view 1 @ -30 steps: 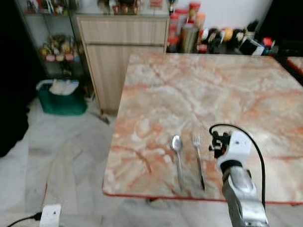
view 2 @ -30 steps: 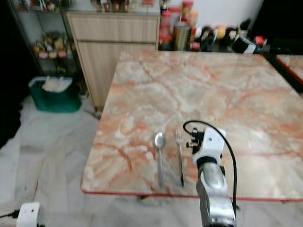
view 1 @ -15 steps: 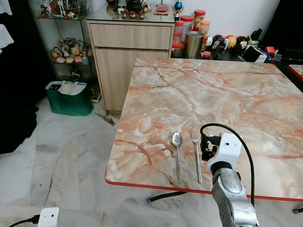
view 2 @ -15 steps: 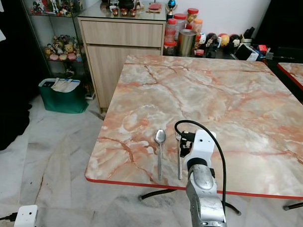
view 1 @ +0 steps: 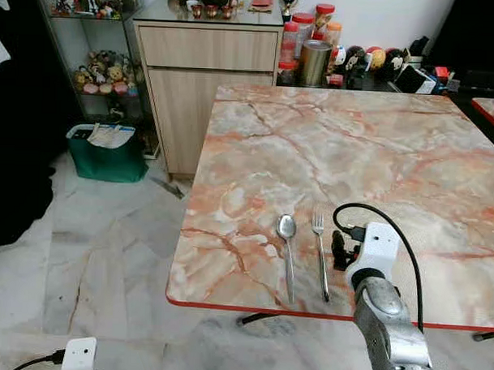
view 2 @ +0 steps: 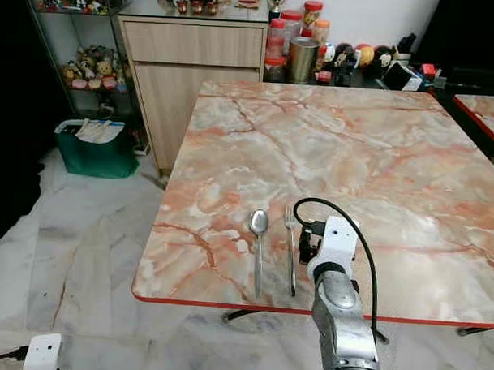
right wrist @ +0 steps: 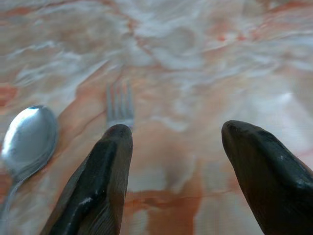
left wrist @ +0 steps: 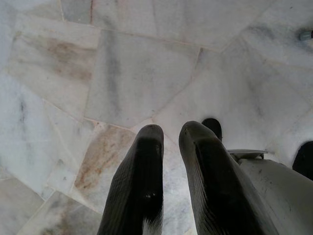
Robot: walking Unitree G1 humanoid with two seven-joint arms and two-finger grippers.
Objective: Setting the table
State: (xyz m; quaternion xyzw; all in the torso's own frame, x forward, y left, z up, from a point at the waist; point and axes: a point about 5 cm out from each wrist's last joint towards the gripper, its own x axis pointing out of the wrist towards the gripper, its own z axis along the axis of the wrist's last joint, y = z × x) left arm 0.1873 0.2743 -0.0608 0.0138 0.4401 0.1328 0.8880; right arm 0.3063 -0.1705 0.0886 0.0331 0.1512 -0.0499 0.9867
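Since the earlier frame the right gripper (view 1: 339, 255) has come down beside the fork (view 1: 319, 251), which stays put on the marble counter (view 1: 354, 148).

In the eye views, fork and spoon (view 1: 287, 253) lie side by side near the counter's front edge, the gripper hanging just right of the fork.

In the right wrist view, the jaws are spread wide above the counter, holding nothing.

In the left wrist view, the left gripper (left wrist: 168, 147) points at the marble floor (left wrist: 122, 63), jaws nearly together, empty.
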